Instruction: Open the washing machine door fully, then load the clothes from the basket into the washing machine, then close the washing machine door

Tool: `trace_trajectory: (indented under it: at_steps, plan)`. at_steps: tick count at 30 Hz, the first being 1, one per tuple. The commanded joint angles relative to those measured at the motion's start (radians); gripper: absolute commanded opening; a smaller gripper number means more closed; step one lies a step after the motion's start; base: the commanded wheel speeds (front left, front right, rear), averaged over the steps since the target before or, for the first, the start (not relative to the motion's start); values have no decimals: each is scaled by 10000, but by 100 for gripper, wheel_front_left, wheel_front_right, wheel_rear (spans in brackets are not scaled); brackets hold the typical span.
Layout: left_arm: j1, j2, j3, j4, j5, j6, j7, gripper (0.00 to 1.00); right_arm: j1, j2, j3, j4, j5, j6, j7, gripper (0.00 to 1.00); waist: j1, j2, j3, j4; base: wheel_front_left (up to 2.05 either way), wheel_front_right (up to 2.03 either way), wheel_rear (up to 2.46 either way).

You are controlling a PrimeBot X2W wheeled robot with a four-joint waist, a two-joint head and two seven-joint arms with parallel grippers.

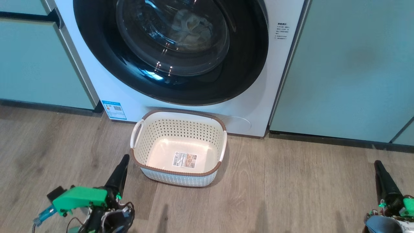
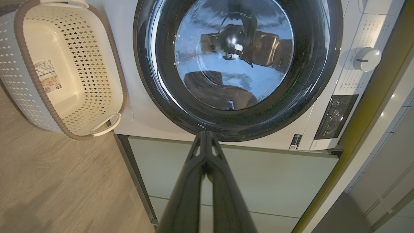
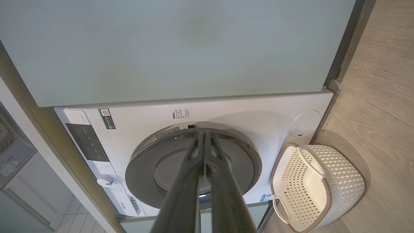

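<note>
- Nearest sits the left tool (image 1: 124, 160), at the lower left of the head view over the wooden floor (image 1: 291, 187). Its own wrist view shows the two dark fingers pressed together, holding nothing and touching nothing.
- At the lower right hangs the right tool (image 1: 377, 164), well apart from everything, its fingers likewise together and empty.
- Just beside the left tool, toward the middle, stands the basket (image 1: 176, 112). Its long axis runs across the view, parallel to the front of the washing machine (image 1: 129, 94), which it nearly touches. Inside it I see nothing but the label sticker (image 1: 184, 160).
- Seen through the washing machine door (image 1: 245, 71), the clothes (image 1: 189, 26) are a pale bundle inside the machine.
- That door appears to lie flush against the front in every view, so I judge the loading done and the door shut. Whether it has latched cannot be told.
- Should a last press be needed, the door lies ahead of and above both tools. The left arm is nearer its centre, and closed fingers suit a push.
</note>
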Motion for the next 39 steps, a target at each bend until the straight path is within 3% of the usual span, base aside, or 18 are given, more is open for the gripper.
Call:
trace_trajectory:
  at_steps: [1,39]
  plan:
    - [-564,66,344,-278,-8,-71,64,0,-568,-77,173,-316,-98,42,72,0,0,0,0,0,0,0,0]
    - [-565,62,349,-278,-3,-71,68,0,-572,-45,128,-313,-135,42,108,0,0,0,0,0,0,0,0]
